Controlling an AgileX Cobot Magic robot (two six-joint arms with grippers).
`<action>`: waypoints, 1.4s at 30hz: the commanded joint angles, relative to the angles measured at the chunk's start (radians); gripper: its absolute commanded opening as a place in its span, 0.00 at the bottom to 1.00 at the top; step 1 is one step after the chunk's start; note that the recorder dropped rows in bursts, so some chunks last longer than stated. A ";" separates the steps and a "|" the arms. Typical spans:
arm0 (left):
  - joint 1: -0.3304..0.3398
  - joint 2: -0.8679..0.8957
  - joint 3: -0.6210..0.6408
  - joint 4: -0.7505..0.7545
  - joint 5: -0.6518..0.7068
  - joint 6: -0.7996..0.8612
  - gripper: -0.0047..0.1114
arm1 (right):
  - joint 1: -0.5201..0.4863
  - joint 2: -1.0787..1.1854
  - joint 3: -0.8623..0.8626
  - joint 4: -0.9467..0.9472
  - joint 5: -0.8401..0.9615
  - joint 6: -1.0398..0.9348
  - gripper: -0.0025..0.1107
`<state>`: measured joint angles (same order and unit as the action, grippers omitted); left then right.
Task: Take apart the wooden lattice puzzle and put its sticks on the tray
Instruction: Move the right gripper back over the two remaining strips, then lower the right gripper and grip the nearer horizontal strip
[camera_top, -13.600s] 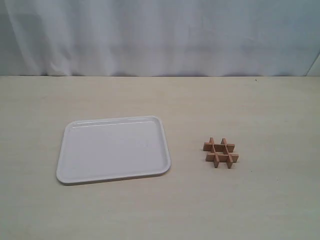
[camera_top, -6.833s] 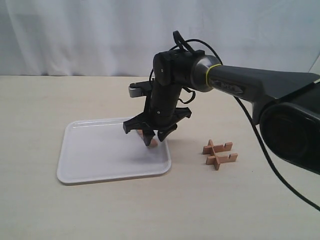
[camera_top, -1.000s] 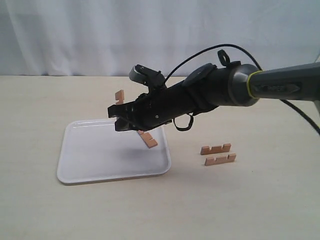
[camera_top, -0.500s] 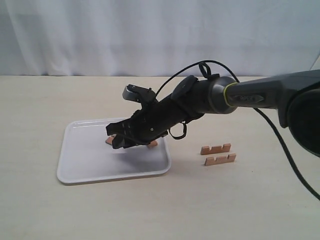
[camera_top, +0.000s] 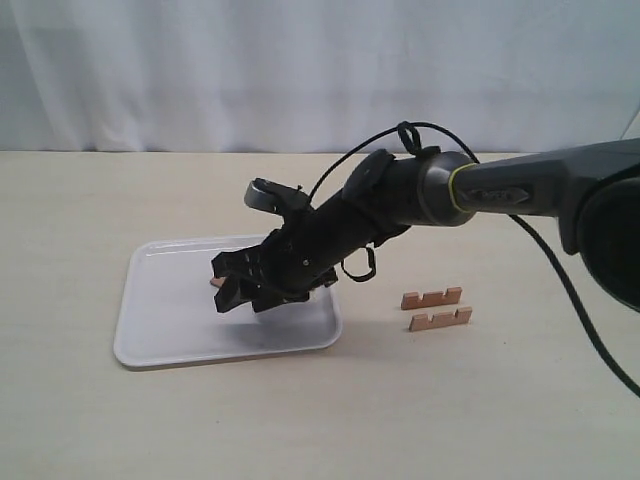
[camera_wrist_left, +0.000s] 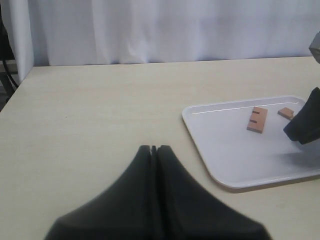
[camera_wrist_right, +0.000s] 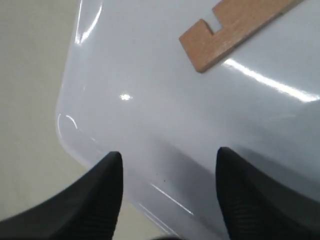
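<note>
The lattice puzzle is in pieces; no joined grid shows. Two notched sticks (camera_top: 431, 298) (camera_top: 440, 319) lie side by side on the table right of the white tray (camera_top: 170, 320). On the tray (camera_wrist_left: 240, 160) lie two more sticks (camera_wrist_left: 257, 119) (camera_wrist_left: 286, 113). My right gripper (camera_top: 226, 284) reaches across and hovers low over the tray, open, nothing between its fingers (camera_wrist_right: 107, 175); one stick (camera_wrist_right: 235, 25) lies just beyond them on the tray (camera_wrist_right: 150, 75). A stick end (camera_top: 213, 283) peeks out beside the gripper. My left gripper (camera_wrist_left: 154, 148) is shut and empty over bare table, left of the tray.
A white curtain (camera_top: 300, 70) hangs behind the beige table (camera_top: 320, 420). The right arm's black cable (camera_top: 560, 290) loops over the table's right side. The right arm (camera_top: 400, 200) spans the tray's far right corner.
The right gripper came down from above the tray's back edge to just over its surface. The stick it carried now lies on the tray, and the fingers have opened.
</note>
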<state>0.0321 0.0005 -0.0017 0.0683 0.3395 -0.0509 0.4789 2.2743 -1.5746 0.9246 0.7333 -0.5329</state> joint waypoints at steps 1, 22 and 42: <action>0.002 0.000 0.002 -0.001 -0.016 0.001 0.04 | -0.005 -0.058 -0.006 -0.074 0.034 0.031 0.49; 0.002 0.000 0.002 0.002 -0.016 0.001 0.04 | -0.005 -0.286 0.038 -1.208 0.488 0.748 0.77; 0.002 0.000 0.002 0.002 -0.018 0.001 0.04 | -0.195 -0.279 0.205 -0.973 0.216 0.713 0.78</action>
<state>0.0321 0.0005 -0.0017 0.0683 0.3395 -0.0509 0.2906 1.9950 -1.3739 -0.0537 0.9754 0.1729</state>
